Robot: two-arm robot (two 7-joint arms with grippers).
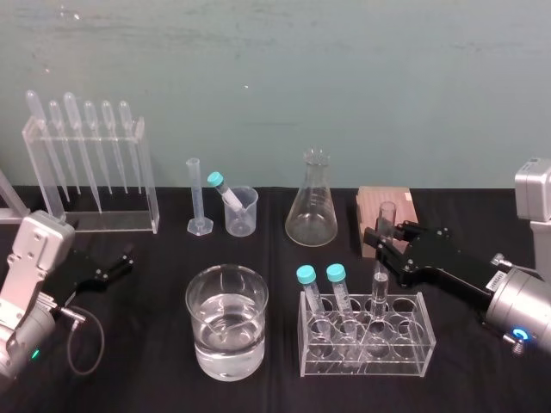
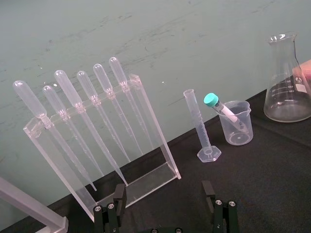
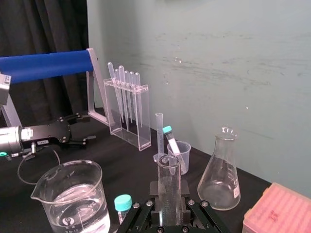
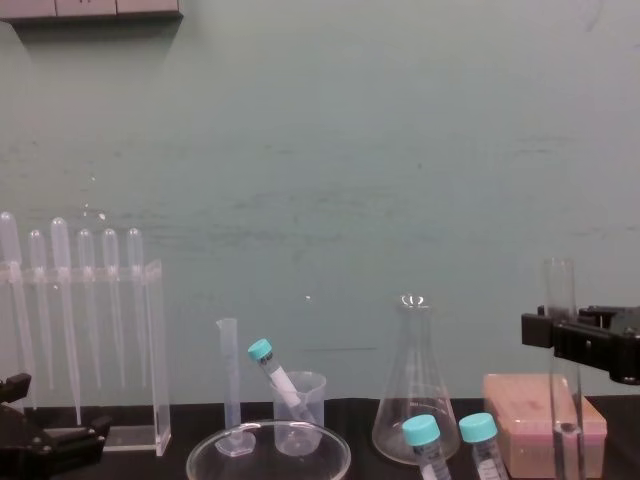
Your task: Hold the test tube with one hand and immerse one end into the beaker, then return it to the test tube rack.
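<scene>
R hand (image 1: 385, 243) is clamped on the test tube (image 1: 380, 288) a bit below its open rim. Tube's upright, w/ its lower part down in a back-row hole of the clear test tube rack (image 1: 405, 357). The rounded bottom is hard to pick out through the acrylic, but it looks not yet seated, though I can't swear to it. From chest level the tube's bottom end is cut off at the frame edge, same w/ most of the rack. Two teal-capped tubes (image 1: 337, 288) lean in the same rack, to the L of the held one. Beaker (image 1: 226, 323), part full of clear liquid, sits on the black worktop (image 1: 146, 379) just L of the rack, apart from the tube. Pink block (image 1: 370, 211) behind the R hand is partly hidden by it. L hand (image 1: 123, 261) lies far L, low over the worktop, fingers apart, holding nothing.
</scene>
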